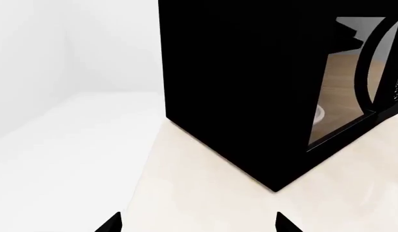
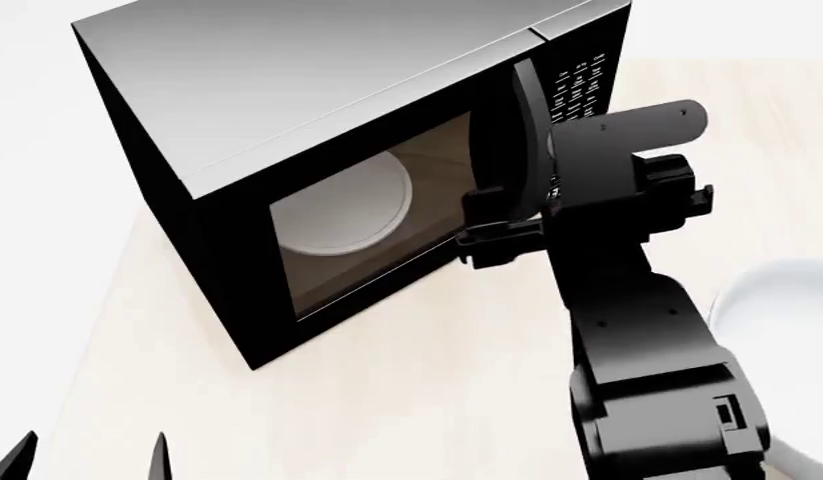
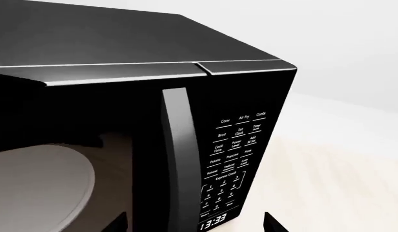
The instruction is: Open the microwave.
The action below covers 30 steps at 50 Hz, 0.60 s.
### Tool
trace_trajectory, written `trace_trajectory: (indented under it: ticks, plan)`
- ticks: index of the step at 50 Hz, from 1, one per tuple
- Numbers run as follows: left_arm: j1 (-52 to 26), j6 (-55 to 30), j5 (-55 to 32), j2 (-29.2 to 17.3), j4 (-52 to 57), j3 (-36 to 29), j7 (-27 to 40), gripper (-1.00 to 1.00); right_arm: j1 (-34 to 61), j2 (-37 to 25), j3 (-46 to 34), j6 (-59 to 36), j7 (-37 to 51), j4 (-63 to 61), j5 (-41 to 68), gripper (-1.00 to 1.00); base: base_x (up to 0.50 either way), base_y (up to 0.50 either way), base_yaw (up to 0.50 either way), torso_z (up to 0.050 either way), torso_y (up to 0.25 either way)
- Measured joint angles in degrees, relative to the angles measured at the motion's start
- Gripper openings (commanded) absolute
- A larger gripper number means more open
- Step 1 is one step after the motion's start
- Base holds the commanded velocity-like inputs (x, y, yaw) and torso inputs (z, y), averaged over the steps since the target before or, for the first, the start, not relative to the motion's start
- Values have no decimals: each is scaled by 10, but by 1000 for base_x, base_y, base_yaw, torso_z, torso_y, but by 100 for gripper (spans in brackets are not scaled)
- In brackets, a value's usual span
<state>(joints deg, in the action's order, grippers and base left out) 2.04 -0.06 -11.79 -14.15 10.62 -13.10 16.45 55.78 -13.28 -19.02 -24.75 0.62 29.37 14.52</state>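
Black microwave (image 2: 344, 180) sitting on pale counter (image 2: 425, 390), door looking shut w/ white turntable plate (image 2: 342, 208) showing thru glass, right gripper (image 2: 498, 235) reaching at vertical handle (image 2: 525, 135), fingers apart either side, left gripper (image 2: 84, 458) hanging low near counter's edge, fingers apart, holding nothing.

The right arm (image 2: 645, 340) is matte black throughout, built of chunky, blocky segments with a rounded cylinder at the wrist end. Its lowest casing carries a small rectangular recess (outlined in pale edges). The right claw (image 2: 498, 235) is black and angular. The left claw (image 2: 84, 458) shows two black, pointed fingertips.
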Motion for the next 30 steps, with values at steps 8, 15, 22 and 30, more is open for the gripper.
trace_trajectory:
  ticks: [8,15,22,30]
  plan:
    - [0,2,0,-1,-1,-3,2,100,17,16,-3,37,-7,63,-4,100,0,0,0,0,0]
    - [-2,3,-2,-2,-4,-5,2,100,32,27,-6,69,-13,117,-8,100,0,0,0,0,0]
    - [-3,5,-4,-4,-6,-6,2,100,48,38,-9,98,-17,169,-12,100,0,0,0,0,0]
    - [-3,5,-8,-7,-5,-6,3,100,69,51,-13,134,-21,231,-17,100,0,0,0,0,0]
